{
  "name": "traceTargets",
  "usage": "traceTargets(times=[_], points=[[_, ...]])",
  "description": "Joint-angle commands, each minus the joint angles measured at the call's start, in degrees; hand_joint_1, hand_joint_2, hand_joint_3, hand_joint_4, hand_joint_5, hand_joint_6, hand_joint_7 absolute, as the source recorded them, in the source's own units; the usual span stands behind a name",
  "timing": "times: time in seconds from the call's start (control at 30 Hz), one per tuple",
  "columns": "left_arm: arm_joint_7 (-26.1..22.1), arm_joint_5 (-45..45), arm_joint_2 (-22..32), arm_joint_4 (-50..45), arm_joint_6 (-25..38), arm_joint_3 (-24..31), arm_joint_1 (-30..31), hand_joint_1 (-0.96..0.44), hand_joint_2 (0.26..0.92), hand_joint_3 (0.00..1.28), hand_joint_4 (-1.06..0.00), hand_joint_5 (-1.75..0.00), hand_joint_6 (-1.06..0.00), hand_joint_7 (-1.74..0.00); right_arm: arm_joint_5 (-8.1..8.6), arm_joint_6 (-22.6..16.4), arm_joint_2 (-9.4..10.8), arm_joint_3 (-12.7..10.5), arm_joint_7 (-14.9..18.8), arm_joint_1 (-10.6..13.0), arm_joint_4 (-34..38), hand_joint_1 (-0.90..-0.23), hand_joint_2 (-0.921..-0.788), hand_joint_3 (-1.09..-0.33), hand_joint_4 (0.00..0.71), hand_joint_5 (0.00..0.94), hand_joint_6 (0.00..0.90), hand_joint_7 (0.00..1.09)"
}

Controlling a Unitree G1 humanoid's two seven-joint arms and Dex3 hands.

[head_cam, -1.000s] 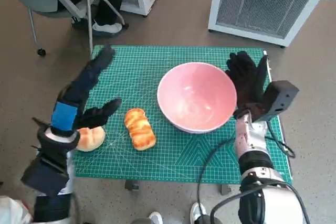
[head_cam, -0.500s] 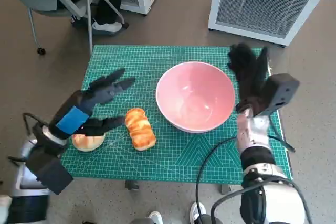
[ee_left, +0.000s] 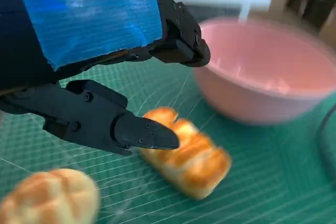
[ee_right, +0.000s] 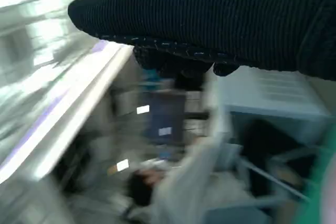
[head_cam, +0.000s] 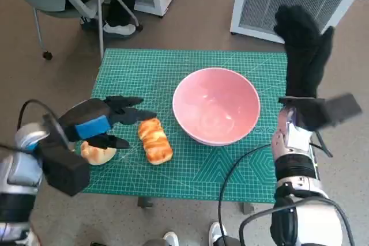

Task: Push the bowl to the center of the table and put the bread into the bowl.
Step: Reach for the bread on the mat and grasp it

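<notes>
Green gridded mat point(head_cam: 173, 79) is seen beneath the smooth round pink bowl point(head_cam: 216, 105), set just beyond the left hand's point(head_cam: 101, 124) spread, empty fingers point(ee_left: 142, 132). The glazed oblong bread point(head_cam: 154, 140) lies beside those fingertips, its long axis toward the table's near edge. The raised right hand point(head_cam: 302, 50) is blurred; its fingers cannot be judged.

My left hand point(head_cam: 98, 124) is low, palm sideways, fingers point(ee_left: 142, 132) spread, holding nothing. My right hand point(head_cam: 301, 47) is raised high on an upright forearm, gloved fingers pointing up, empty. Right wrist view is blurred.
</notes>
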Motion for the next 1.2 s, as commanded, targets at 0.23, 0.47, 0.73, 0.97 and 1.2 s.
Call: traceTargets(times=[0.23, 0.47, 0.73, 0.97, 1.2], points=[[-0.6, 4.0, -0.5, 6.5, -1.0, -5.1, -5.5, -0.11, 0.819, 0.0, -0.41, 0.0, -0.58, -0.04, 2.45, -1.5, -0.8, 1.9, 3.0, 5.8, -10.5, -0.544, -0.921, -0.931, 0.267, 0.05, -0.001, 0.73], [2.1, 7.4, -3.2, 11.5, -2.7, -8.4, -8.2, -0.12, 0.822, 0.0, -0.39, 0.0, -0.58, -0.03, 1.85, -1.5, -1.1, 3.1, 2.5, 8.0, -14.6, -0.543, -0.921, -0.93, 0.256, 0.063, -0.001, 0.76], [6.5, 13.9, -6.3, 17.7, -5.1, -13.3, -10.9, -0.11, 0.841, 0.01, -0.4, -0.01, -0.56, -0.02, 2.09, -1.4, -1.1, 3.9, 2.6, 9.3, -16.6, -0.559, -0.921, -0.927, 0.241, 0.074, -0.001, 0.77], [12.1, 20.0, -9.5, 25.3, -8.6, -18.5, -12.9, -0.1, 0.859, 0.01, -0.49, -0.04, -0.58, -0.03, 3.51, -1.0, -0.9, 4.2, 3.7, 9.8, -17.0, -0.573, -0.921, -0.915, 0.051, 0.433, -0.001, 0.77], [16.9, 23.4, -11.6, 32.9, -11.9, -22.7, -15.0, -0.07, 0.913, 0.04, -0.69, -0.08, -0.7, -0.08, 3.62, -0.8, -0.7, 4.9, 3.4, 10.5, -17.6, -0.571, -0.921, -0.914, 0.003, 0.512, -0.001, 0.76]])
